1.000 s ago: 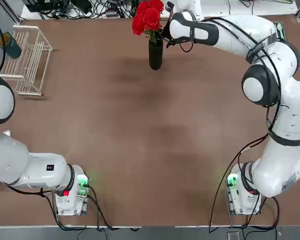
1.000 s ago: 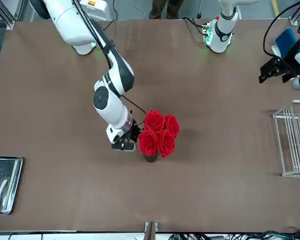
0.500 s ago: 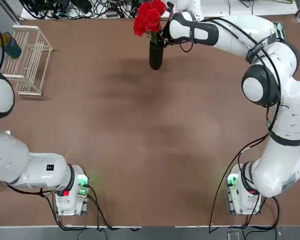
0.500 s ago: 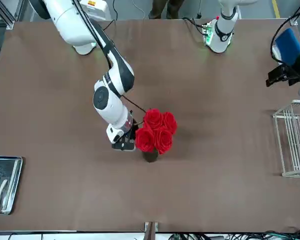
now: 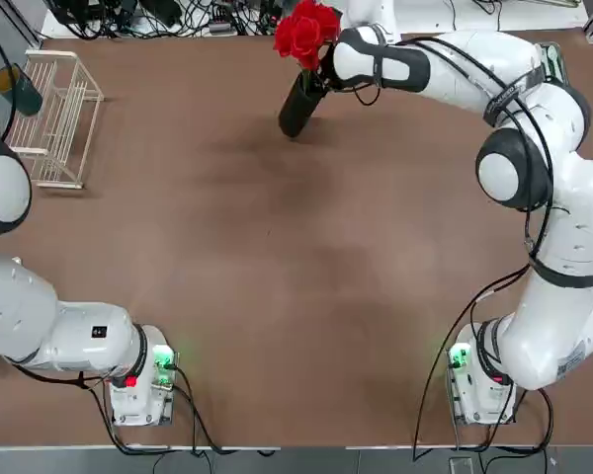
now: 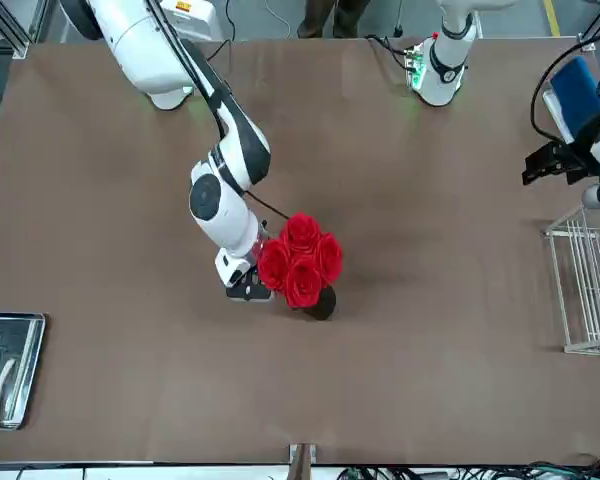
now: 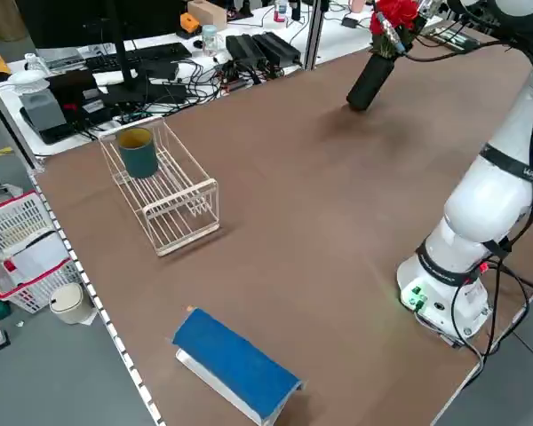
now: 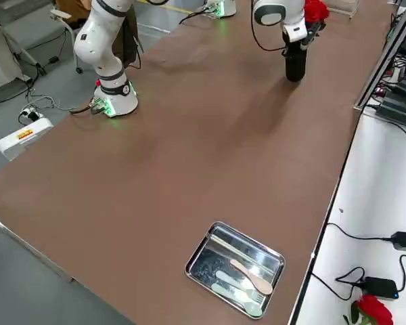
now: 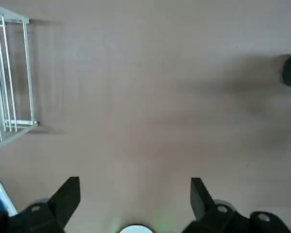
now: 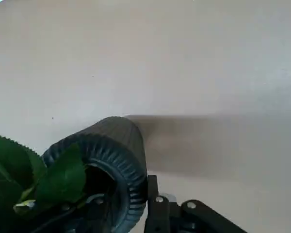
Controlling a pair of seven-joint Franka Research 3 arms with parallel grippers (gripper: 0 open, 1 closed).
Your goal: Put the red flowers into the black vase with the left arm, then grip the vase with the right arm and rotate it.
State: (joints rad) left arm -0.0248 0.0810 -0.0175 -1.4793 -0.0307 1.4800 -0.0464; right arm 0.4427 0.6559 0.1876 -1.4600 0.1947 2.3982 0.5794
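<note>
Your right gripper (image 6: 248,288) is clamped on the vase (image 5: 298,103) at top centre of the top view; the vase leans, mouth toward the gripper, foot out to the lower left. Flowers (image 5: 305,30) sit in it, blooms hiding the mouth and the fingers from the front view. Left gripper (image 9: 135,201) hangs spread apart, holding nothing, above bare table (image 5: 277,276) at the front view's right edge. Wire rack (image 7: 164,200) with a teal cup (image 7: 139,153) stands just below it. Steel tray (image 6: 8,365) lies lower left, well apart.
</note>
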